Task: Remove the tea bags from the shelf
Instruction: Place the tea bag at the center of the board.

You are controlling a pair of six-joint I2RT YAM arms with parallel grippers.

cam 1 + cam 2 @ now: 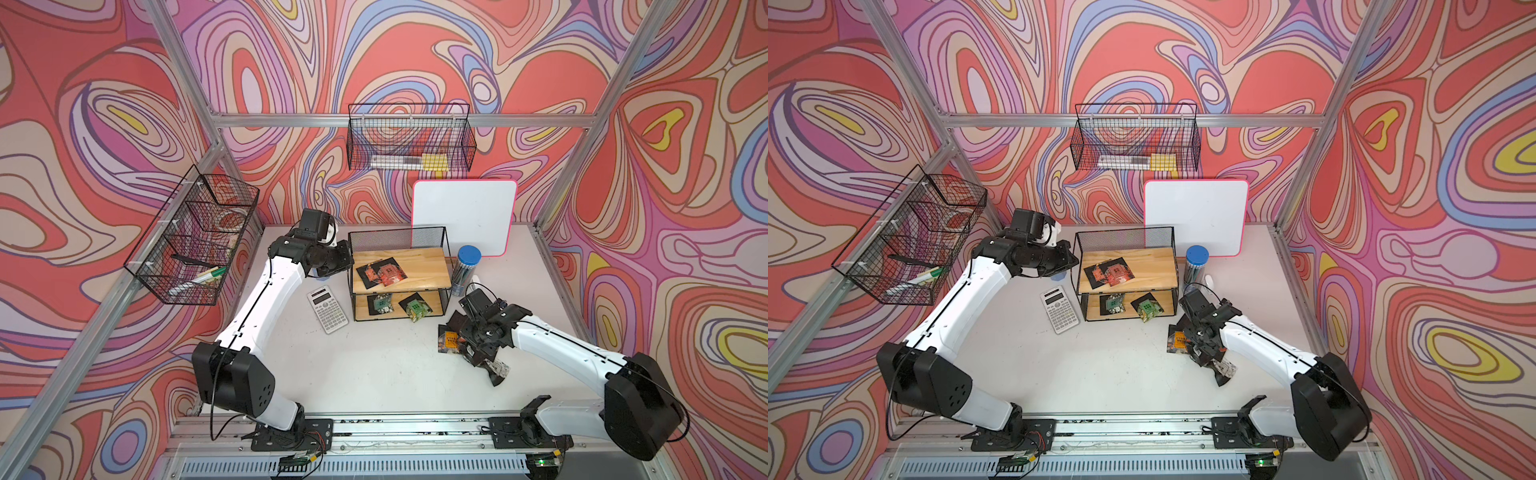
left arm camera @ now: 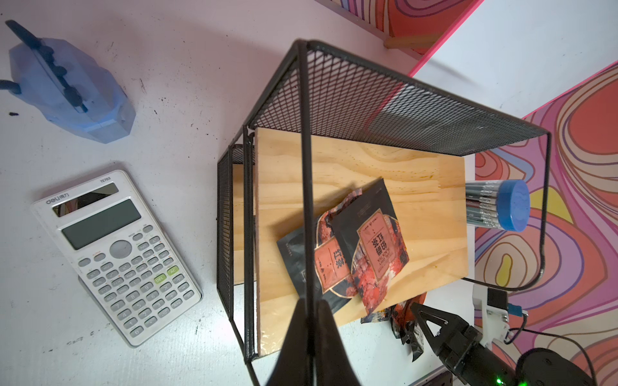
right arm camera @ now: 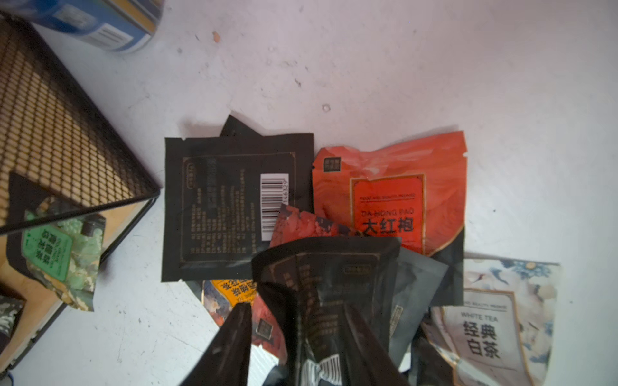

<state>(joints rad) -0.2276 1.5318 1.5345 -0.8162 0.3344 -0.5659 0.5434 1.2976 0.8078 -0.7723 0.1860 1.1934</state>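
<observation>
In both top views the shelf stands toward 12 o'clock on the white table. The tea bags are in two places. A red pair overlaps on the upper board and a green pair lies on the lower one. A heap sits on the table at 4 o'clock from the shelf.

The left gripper is at the shelf's 9 o'clock end; I'd judge it is there to stop the light rack sliding. The right gripper hangs over the heap, its fingers hidden under the wrist from up here. A calculator lies at 8 o'clock from the shelf, clear of both arms.

The left wrist view gives what the overhead cannot. The fingers are pressed together on the frame's top wire, pinching it, with the red pair just beyond on the wood.

The right wrist view shows the other jaws standing apart, a crumpled black sachet loose between them above the heap. Under it lie a barcode-up sachet, an orange-red sachet and a white sachet. To my eye this is the drop-off spot, near enough to the shelf for short trips.

This view also shows one green bag poking past the lower board's front edge, which I reckon would be an easy corner to take.
</observation>
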